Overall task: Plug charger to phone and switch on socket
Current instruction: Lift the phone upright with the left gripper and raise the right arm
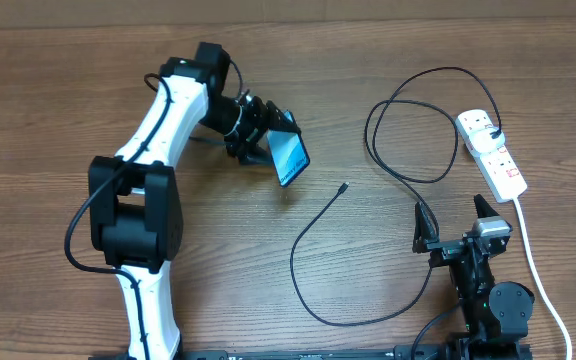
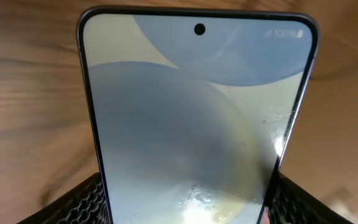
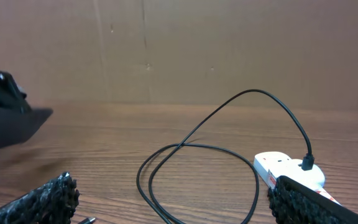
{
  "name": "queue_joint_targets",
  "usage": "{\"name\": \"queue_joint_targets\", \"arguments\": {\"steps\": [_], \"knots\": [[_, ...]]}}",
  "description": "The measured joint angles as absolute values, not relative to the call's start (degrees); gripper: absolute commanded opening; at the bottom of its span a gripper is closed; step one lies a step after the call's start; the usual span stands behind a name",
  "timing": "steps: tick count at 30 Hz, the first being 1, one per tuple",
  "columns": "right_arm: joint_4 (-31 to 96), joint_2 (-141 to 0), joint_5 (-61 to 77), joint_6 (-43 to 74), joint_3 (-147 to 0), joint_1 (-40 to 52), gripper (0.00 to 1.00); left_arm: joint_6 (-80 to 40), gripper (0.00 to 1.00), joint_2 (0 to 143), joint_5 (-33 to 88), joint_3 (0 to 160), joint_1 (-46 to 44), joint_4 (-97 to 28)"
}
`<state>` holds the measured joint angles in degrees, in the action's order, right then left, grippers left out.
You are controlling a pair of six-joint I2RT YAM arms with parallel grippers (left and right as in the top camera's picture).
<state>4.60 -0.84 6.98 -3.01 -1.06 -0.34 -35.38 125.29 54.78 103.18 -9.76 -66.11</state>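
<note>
One phone (image 1: 290,155), prob slick, edge-pinched by left end effector (image 1: 265,133); right end effector (image 1: 455,222) spread, best take limp charger (image 1: 308,225) nr tip

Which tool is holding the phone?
The left tool: it grips the lit phone by its edges. The right tool stands open and empty.

A brown wood-grain table (image 1: 48,120) fills the overhead view, its grain running side to side. Along its far edge stands a plain brown wall (image 3: 229,50), evenly lit, with a faint vertical seam.
</note>
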Motion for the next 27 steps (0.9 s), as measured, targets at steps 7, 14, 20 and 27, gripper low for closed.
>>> {"name": "queue_joint_targets", "arguments": {"steps": [7, 14, 20, 27], "knots": [[4.6, -0.8, 7.0, -3.0, -1.1, -0.3, 1.0, -34.3, 0.67, 125.3, 70.7, 103.2, -6.9, -62.9], [4.6, -0.8, 7.0, -3.0, -1.1, -0.3, 1.0, -35.1, 0.66, 125.3, 80.1, 103.2, -5.0, -61.5], [4.6, -0.8, 7.0, -3.0, -1.1, -0.3, 1.0, -38.9, 0.66, 125.3, 82.6, 103.2, -4.0, -61.3], [4.3, -0.8, 8.1, -2.9, -1.1, -0.3, 1.0, -42.2, 0.64, 125.3, 85.5, 103.2, -3.5, -61.2]]}}
